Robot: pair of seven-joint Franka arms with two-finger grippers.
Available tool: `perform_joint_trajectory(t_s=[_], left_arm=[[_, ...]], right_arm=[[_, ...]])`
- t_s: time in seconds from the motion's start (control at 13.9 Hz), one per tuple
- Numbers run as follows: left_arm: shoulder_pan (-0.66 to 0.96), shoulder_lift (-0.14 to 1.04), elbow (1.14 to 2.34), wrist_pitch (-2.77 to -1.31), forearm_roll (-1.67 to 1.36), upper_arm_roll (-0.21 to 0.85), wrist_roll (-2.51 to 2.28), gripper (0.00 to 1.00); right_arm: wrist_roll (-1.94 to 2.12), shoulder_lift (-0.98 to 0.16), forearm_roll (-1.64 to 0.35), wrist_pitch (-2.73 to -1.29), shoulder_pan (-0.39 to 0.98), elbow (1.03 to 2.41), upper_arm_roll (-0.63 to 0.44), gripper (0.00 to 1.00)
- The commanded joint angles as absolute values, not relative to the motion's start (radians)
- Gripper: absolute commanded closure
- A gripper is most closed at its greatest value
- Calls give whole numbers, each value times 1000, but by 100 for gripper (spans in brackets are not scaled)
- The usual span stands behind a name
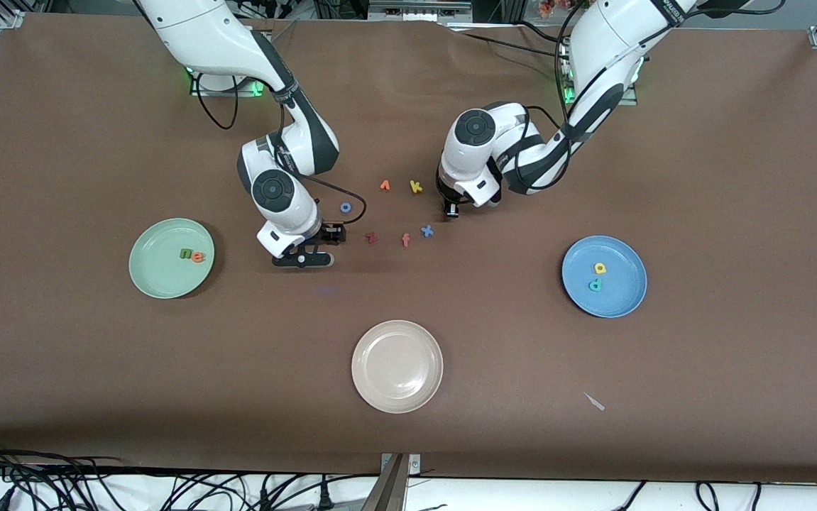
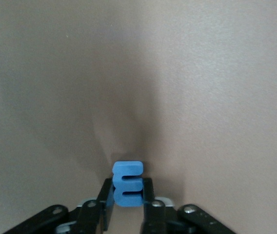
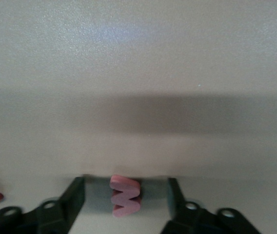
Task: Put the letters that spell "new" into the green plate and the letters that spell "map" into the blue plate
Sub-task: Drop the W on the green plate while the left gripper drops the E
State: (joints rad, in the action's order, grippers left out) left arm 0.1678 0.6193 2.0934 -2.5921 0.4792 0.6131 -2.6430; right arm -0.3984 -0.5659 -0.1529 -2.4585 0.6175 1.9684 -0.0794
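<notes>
Left gripper (image 2: pixel 128 207) is down at the table (image 1: pixel 699 142) near the middle, its jaws clamped on the blue "m" (image 2: pixel 128 183). Right gripper (image 3: pixel 126 204) is low toward the right arm's end of the loose letters; the salmon-red "w" (image 3: pixel 125 195) lies between its fingers (image 3: pixel 72 197) with a gap on each side, jaws parted and not gripping.

Green plate (image 1: pixel 160 280) holds the dark green "n" (image 1: pixel 185 253) and orange "e" (image 1: pixel 198 257), touching side by side. Blue plate (image 1: pixel 621 298) holds the yellow "a" (image 1: pixel 600 268) and teal "p" (image 1: pixel 595 285), near each other.

Beige plate (image 1: pixel 397 390) sits nearest the front camera. Yellow "k" (image 1: pixel 416 187), blue "x" (image 1: pixel 426 231), orange "f" (image 1: pixel 405 240) and dark red "z" (image 1: pixel 371 238) lie loose between the arms
</notes>
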Motion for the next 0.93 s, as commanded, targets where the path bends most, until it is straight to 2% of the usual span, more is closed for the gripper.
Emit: perform_joint_trajectory(t_s=[0.0,0.14,0.36,0.72,0.86], left_arm=[[163,635,2091,-2603,540,606,-2658,95],[161,617,2086,-2600,540,607,-2655,95],[158,551,2080,-2570,540,609,-2596,95],[98,462,2036,-2299,520,618,-2263,95],[72,460,1984,-2179,520,621,-2113,95]], right_arm=[[-400,-577,-169,-2457,626,1954,-83,43],[-400,-577,-169,-2457,627,1956,-83,56],[-391,-584,-167,-2456,635,1962,-83,67],[-383,-584,-164,-2448,638,1951,-83,79],[-380,-584,-163,-2367,634,1898,-84,81]])
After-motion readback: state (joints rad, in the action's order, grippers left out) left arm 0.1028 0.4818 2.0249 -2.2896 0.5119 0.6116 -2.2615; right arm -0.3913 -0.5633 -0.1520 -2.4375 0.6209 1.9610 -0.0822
